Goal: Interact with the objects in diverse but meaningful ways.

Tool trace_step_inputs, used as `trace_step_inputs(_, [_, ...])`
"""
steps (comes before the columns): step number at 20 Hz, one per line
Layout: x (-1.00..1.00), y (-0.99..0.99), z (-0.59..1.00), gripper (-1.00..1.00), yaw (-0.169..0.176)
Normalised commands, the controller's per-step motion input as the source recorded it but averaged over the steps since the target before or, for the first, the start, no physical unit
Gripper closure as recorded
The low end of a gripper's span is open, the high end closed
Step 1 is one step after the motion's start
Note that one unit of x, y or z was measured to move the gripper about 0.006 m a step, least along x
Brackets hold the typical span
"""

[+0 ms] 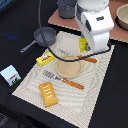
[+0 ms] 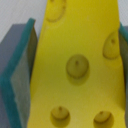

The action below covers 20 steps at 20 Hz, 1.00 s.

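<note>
Far left, the small white carton (image 1: 10, 74) sits off the mat (image 1: 30, 85); at ten o'clock the grey saucepan (image 1: 44, 35) looks empty, though the blur makes that hard to swear to. The plate (image 1: 69, 66) at centre is bare. At one o'clock the gripper (image 1: 84, 46) pinches the cheese wedge (image 2: 80, 65), teal pads (image 2: 20, 75) pressed on both flanks.
</note>
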Motion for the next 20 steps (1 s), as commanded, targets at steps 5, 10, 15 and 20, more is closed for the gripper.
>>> trace_step_inputs(5, [-0.45, 0.6, -0.23, 1.0, 0.071])
trace_step_inputs(10, [-0.56, 0.53, -0.28, 1.0, 0.083])
trace_step_inputs(15, [-0.6, 0.36, -0.4, 1.0, 0.087])
trace_step_inputs(20, [-0.49, 0.17, -0.51, 1.0, 0.063])
